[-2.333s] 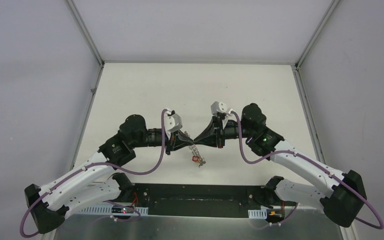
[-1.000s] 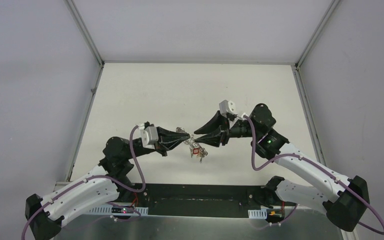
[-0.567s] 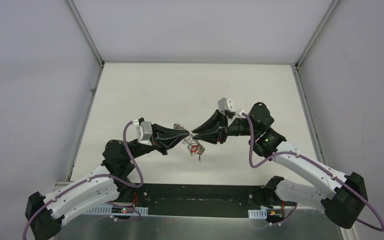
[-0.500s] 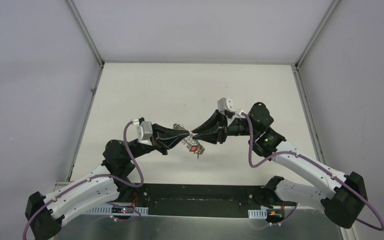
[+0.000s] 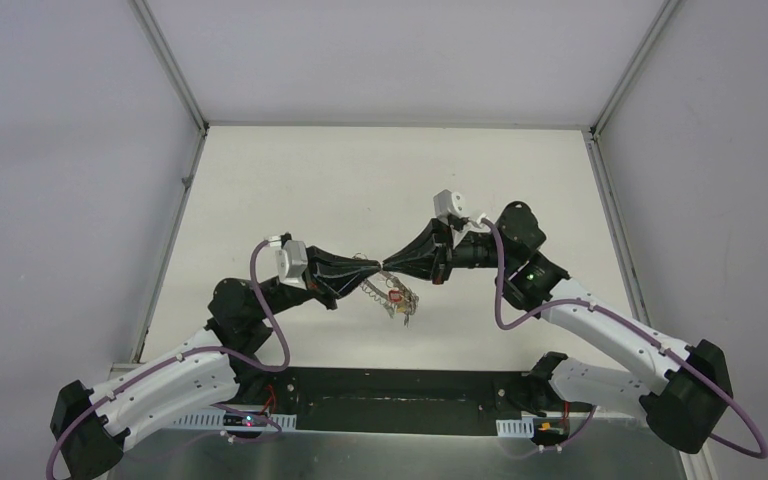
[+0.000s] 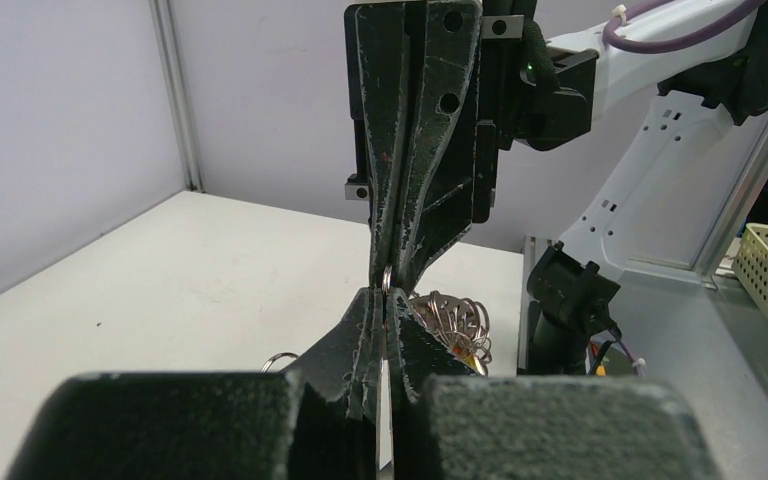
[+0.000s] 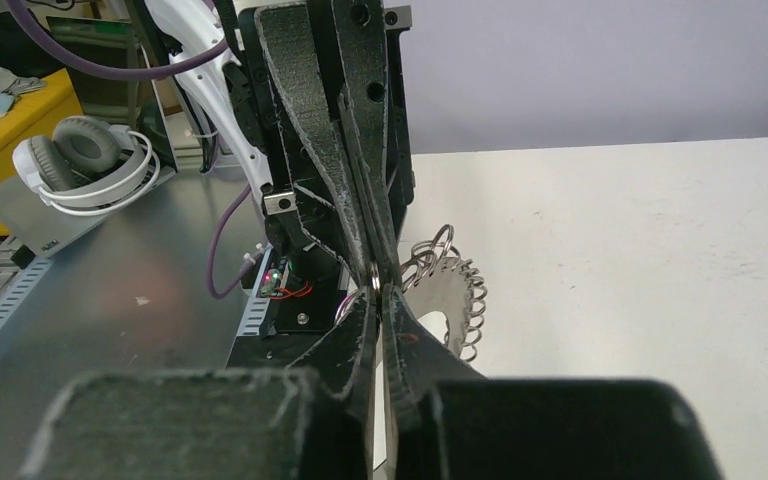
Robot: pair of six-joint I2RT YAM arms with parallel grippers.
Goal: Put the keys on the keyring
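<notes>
Left pincer and right pincer both clamp the keyring, which hangs beneath.

The ring sits half hidden behind the fingers, and the cluster hanging below (tiny from above) is too small to sort out.

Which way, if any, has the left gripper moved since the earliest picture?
Yes. The left gripper swung leftward in the top view, its wrist nearer the table's left edge; its tips stayed mid-table.
</notes>
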